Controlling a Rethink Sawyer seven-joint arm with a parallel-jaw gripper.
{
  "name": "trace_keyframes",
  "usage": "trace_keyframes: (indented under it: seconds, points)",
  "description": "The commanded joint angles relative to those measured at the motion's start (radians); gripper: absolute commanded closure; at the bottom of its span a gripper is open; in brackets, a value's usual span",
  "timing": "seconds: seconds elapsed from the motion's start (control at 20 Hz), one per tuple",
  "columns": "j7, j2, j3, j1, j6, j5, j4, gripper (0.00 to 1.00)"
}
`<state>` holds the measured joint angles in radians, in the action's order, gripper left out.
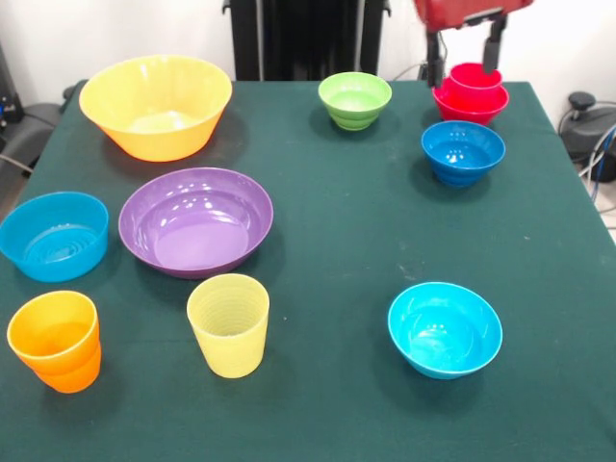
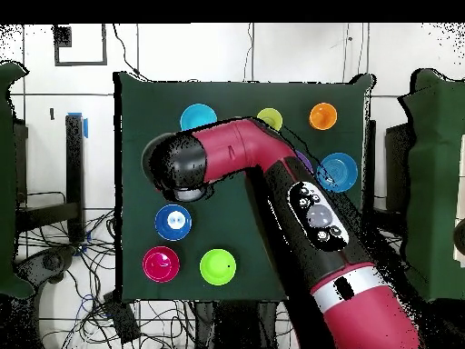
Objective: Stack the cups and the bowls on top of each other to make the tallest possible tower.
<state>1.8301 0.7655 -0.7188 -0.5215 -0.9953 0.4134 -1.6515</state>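
Cups and bowls spread over a green table (image 1: 327,241), with the gripper (image 1: 464,60) hanging high between the dark blue bowl and the cyan bowl.

Its two dark fingers (image 1: 435,60) stand apart, well above the table and nearer the front camera than the red cup (image 1: 475,76), which sits nested in the red bowl (image 1: 470,104) at the far right corner in the front view. Just in front of that stack sits the dark blue bowl (image 1: 463,150), and the lime green bowl (image 1: 355,99) is off to its left. Far left is the large yellow-orange bowl (image 1: 156,104), with the purple bowl (image 1: 196,220) in front of it and the light blue bowl (image 1: 55,235) beside that. Nearest the camera are the orange cup (image 1: 56,340), the pale yellow cup (image 1: 229,323) and the cyan bowl (image 1: 445,328), each standing alone. From overhead, the red and black arm (image 2: 272,182) covers the middle of the table.
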Motion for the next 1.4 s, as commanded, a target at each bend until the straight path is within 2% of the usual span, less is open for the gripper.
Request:
trace_keyframes:
  seconds: [0.05,0.3,0.5,0.8,1.1,1.4]
  points:
    - [-0.232,-0.054,-0.026,0.009,-0.058,0.071,0.093,0.0]
    - [-0.3,-0.123,-0.021,-0.031,-0.051,0.121,0.137,0.0]
    - [-0.315,-0.181,0.0,-0.051,-0.04,0.17,0.178,0.0]
    - [-0.359,-0.225,-0.02,-0.091,-0.033,0.208,0.217,0.0]
    - [-0.327,-0.244,-0.035,-0.088,-0.003,0.237,0.23,0.0]
    - [-0.364,-0.298,-0.042,-0.081,-0.019,0.268,0.307,0.0]
